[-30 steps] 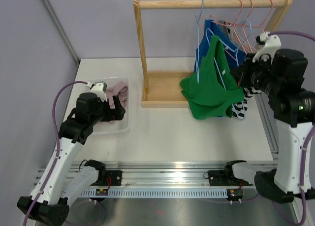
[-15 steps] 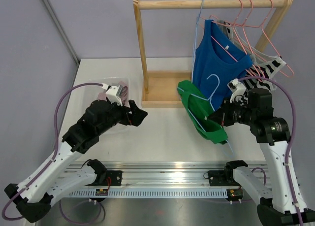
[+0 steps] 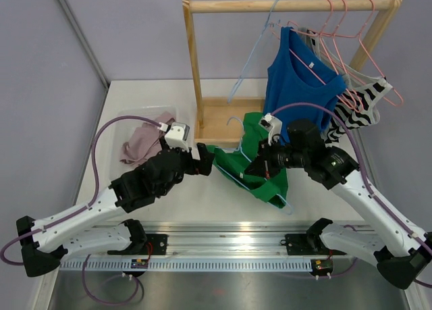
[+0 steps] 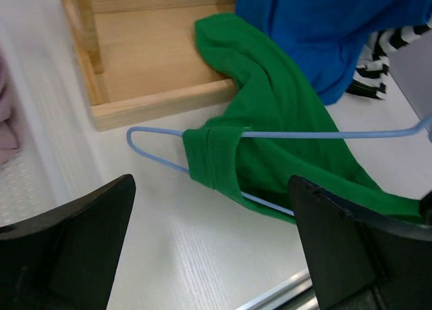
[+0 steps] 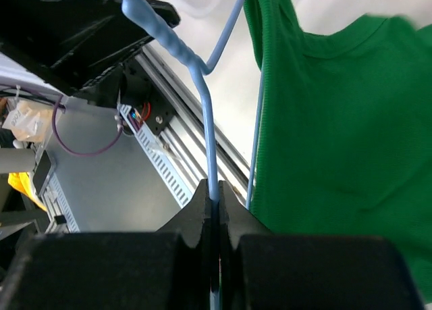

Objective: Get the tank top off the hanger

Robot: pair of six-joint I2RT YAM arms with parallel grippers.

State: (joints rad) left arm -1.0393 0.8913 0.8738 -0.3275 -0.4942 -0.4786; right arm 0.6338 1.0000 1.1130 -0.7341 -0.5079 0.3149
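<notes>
The right pincer clamps the blue hanger inside the green tank top; the left pincer gapes wide beside it.

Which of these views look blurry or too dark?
Left wrist: the left gripper is a dark blur, the green tank top and blue hanger sharp. Right wrist: the right gripper is a black silhouette. Top external: evenly lit, sharp.

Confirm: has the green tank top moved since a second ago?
Yes. The green tank top moved left and nearer, from the wooden rack's right side to in front of its base.
</notes>
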